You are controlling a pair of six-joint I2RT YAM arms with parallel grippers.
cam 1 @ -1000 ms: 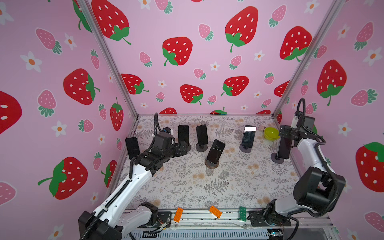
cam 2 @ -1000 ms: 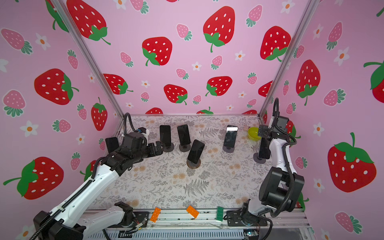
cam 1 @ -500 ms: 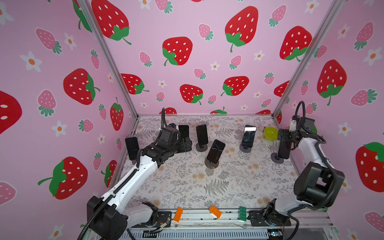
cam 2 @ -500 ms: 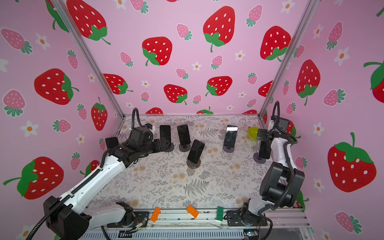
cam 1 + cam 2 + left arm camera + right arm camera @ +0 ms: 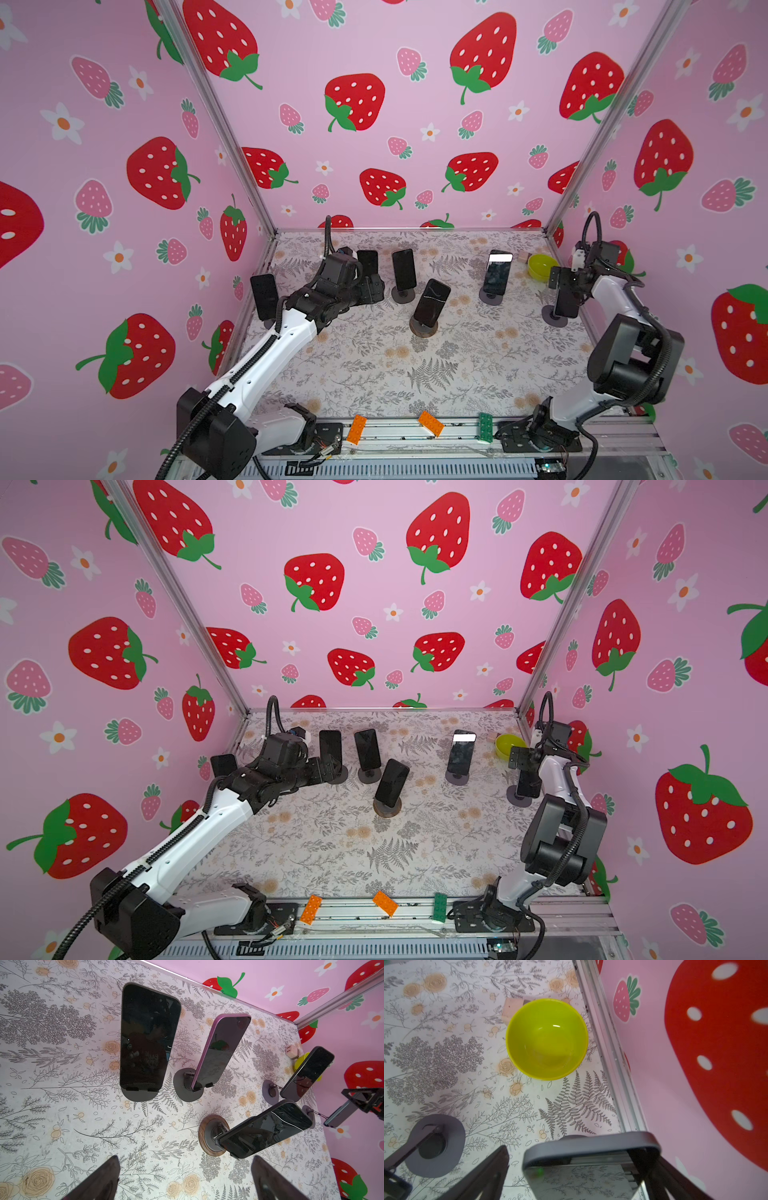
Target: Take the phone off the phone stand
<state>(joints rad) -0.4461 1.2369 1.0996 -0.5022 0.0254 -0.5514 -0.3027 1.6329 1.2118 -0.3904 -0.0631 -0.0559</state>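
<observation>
Several dark phones lean on round stands across the floral table. My left gripper is open just in front of the back-left phone, nothing between its fingers. A purple-edged phone and a phone on a wooden stand stand further on. My right gripper is open and straddles the top of the far-right phone. One finger is at the phone's edge, the other finger stands clear of it.
A yellow-green bowl and a small pink block sit in the back right corner. Another phone stands against the left wall. Orange and green bricks lie on the front rail. Pink walls enclose three sides.
My left arm has reached further back, bringing its gripper up to the back-left phone. My right gripper has come down over the far-right phone's top. Both stayed open.
</observation>
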